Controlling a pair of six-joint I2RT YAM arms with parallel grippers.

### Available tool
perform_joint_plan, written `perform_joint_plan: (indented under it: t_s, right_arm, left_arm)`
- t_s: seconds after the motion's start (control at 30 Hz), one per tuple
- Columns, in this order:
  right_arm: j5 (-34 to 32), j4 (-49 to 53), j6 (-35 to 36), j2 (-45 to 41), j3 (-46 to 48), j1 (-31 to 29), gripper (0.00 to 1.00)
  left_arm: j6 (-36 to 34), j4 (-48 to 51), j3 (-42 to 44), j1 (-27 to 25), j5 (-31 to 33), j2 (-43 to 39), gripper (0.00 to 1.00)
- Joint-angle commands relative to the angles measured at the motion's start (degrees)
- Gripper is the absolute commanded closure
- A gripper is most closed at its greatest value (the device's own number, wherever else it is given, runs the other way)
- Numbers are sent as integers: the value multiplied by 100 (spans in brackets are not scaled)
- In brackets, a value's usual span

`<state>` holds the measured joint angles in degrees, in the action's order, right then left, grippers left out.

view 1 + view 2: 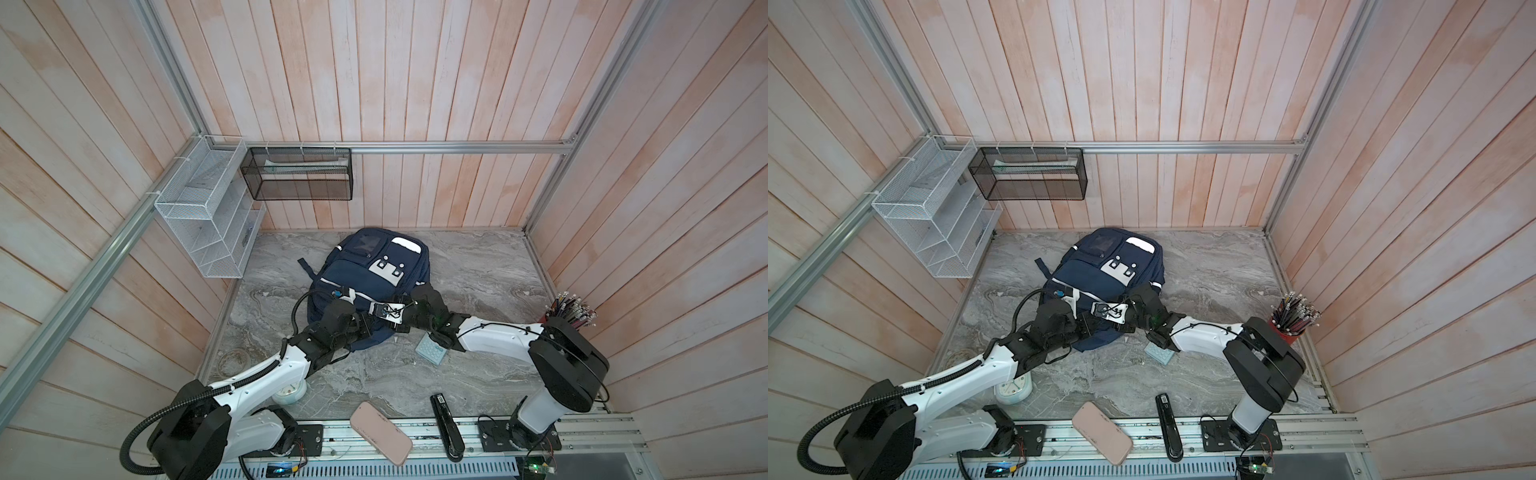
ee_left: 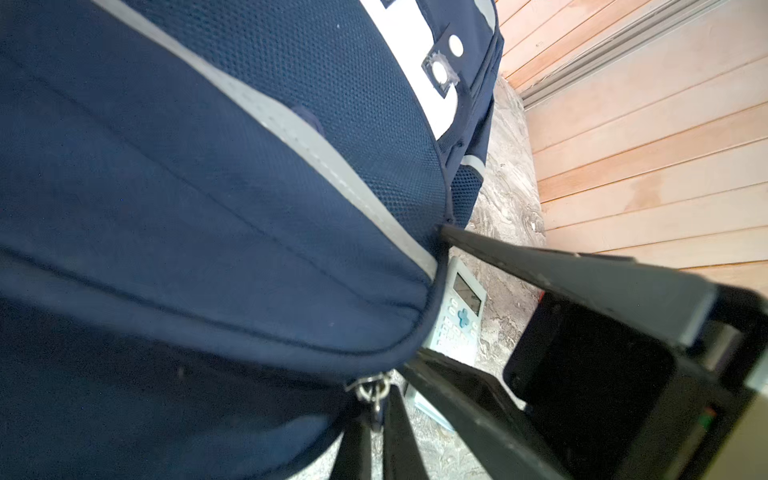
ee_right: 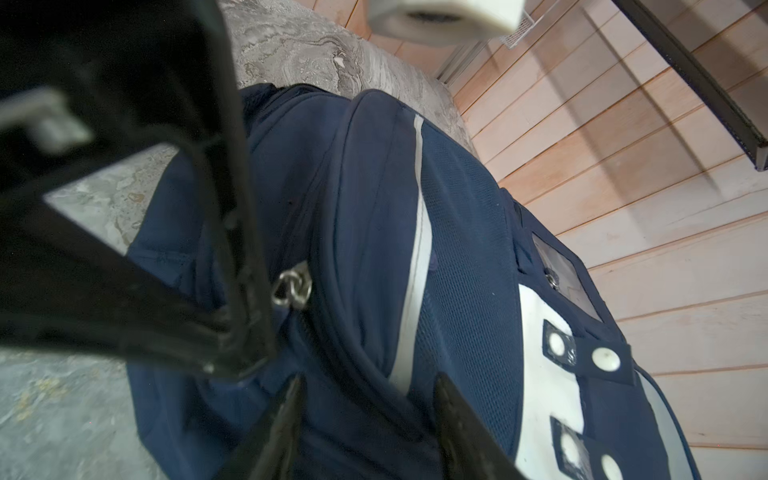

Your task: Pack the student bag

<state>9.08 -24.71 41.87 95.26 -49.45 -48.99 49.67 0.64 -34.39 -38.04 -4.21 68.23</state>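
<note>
Up close, the left gripper [image 2: 376,411] is pinched together on the metal zipper pull [image 2: 371,388] at the near end of the student bag [image 1: 365,278]. The right gripper [image 3: 370,378] stands apart, with bag fabric between its fingers [image 3: 457,411]. Two arms stretch in low from the front rail [image 1: 602,428], wrists nearly meeting. The bag lies flat on the table [image 1: 478,270], toward the back. From above, the wrists hide both sets of fingertips and the right arm half covers one calculator [image 1: 431,352]. Around it are one stapler [image 1: 444,424], one pink case [image 1: 380,432], one pencil cup [image 1: 571,311], a white basket [image 1: 199,216] and a black basket [image 1: 297,174].
</note>
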Motion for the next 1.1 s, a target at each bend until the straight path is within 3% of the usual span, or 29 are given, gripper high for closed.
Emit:
perform_joint_plan:
  t_s: [0.0, 0.07, 0.1, 0.2, 0.23, 0.5, 0.63, 0.7, 0.8, 0.9, 1.0, 1.07]
  right_arm:
    - [-680, -541, 294, 261, -99, -262, 49]
    - [-849, -745, 228, 387, -87, -321, 51]
    - [-878, -820, 177, 455, -79, -322, 57]
    - [-876, -657, 337, 587, -61, -313, 96]
    - [-832, -520, 401, 593, -22, -313, 100]
    - [369, 464, 440, 196, 219, 189, 100]
    - [319, 494, 748, 80, 334, 285, 100]
    - [204, 369, 796, 30, 424, 329, 100]
    - [298, 109, 686, 3, 554, 567, 100]
    - [154, -247, 550, 75, 606, 845, 100]
    - [-213, -551, 426, 140, 620, 1000, 100]
    - [-705, -922, 184, 64, 691, 994, 86]
  left_arm:
    - [127, -279, 38, -91, -173, -130, 100]
    - [111, -216, 44, -96, -203, -164, 100]
    - [85, -119, 17, -98, -145, -201, 100]
    - [0, 97, -43, -67, -5, -369, 100]
    - [-30, 159, -58, -31, 23, -435, 100]
    - [-499, 566, 87, 1267, -307, -741, 100]
    - [-914, 657, -76, 1838, -368, -555, 100]
    - [-1166, 749, -208, 2385, -378, -408, 98]
    - [-1238, 463, -186, 3242, -1082, -334, 100]
    - [-1290, 498, -254, 3208, -1167, -451, 100]
    - [-1149, 446, -71, 2849, -1259, -617, 100]
    - [-942, 399, 111, 2427, -1234, -744, 100]
